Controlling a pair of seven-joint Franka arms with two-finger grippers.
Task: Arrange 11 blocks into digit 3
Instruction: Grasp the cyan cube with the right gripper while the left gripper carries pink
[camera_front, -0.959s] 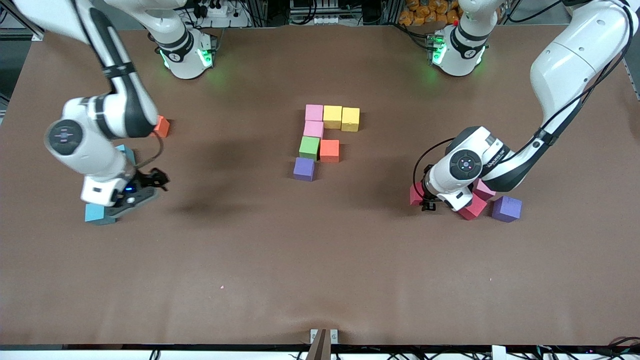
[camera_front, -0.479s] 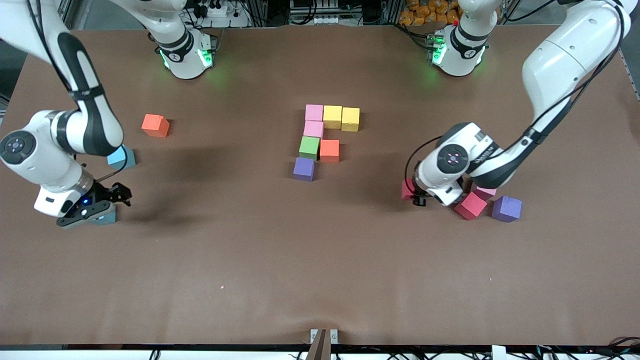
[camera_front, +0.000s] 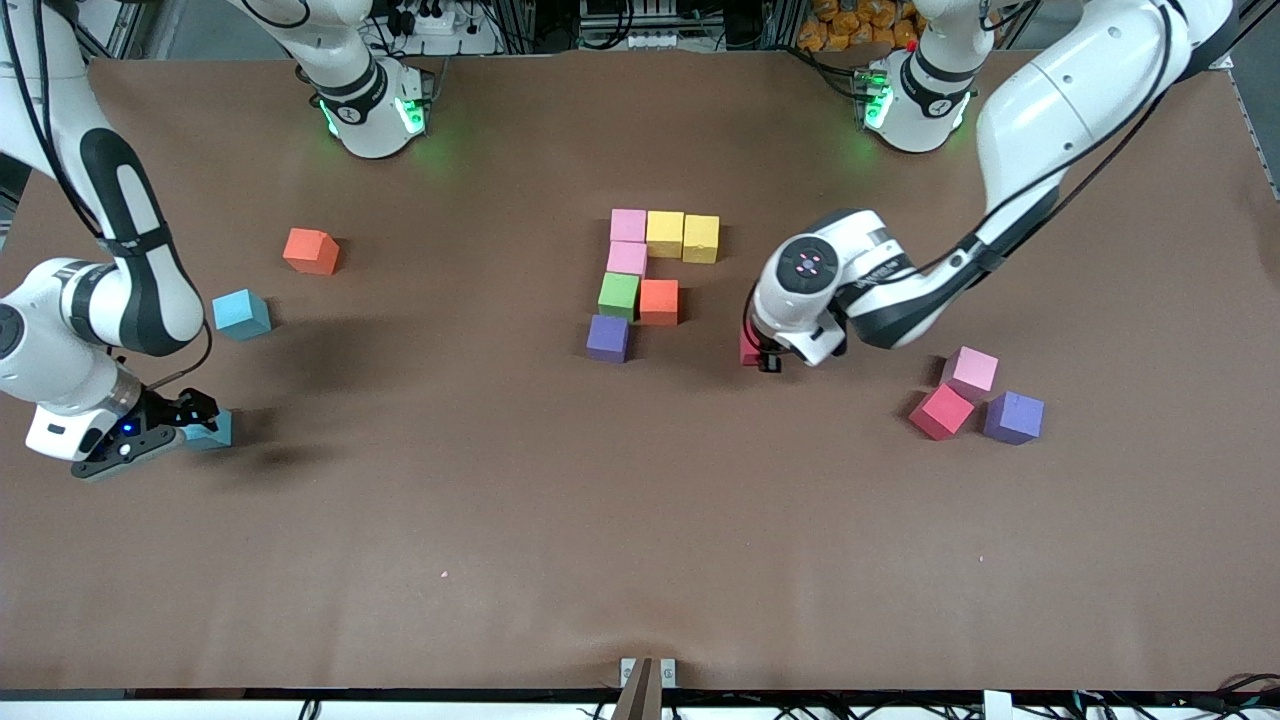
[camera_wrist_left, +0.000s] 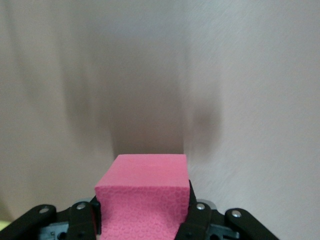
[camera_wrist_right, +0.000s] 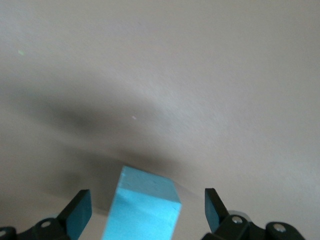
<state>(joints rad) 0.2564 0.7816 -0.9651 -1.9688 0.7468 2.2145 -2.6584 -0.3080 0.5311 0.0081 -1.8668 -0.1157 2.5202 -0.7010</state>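
Two changes, nearest first. Low in the frame at the right arm's end, your right gripper (camera_front: 165, 425) has drawn back and hangs, fingers apart, over a cyan block (camera_front: 213, 430). Higher, mid-frame, the left gripper (camera_front: 757, 355) — clamped on a red block (camera_wrist_left: 142, 200) — has left the loose cubes (red cube (camera_front: 940, 411), purple cube (camera_front: 1013, 417), pink cube (camera_front: 970, 371)) and come beside the unfinished digit 3 (camera_front: 640, 275), seven cubes in the upper middle. An eighth looks about to join. You have no containers in view.
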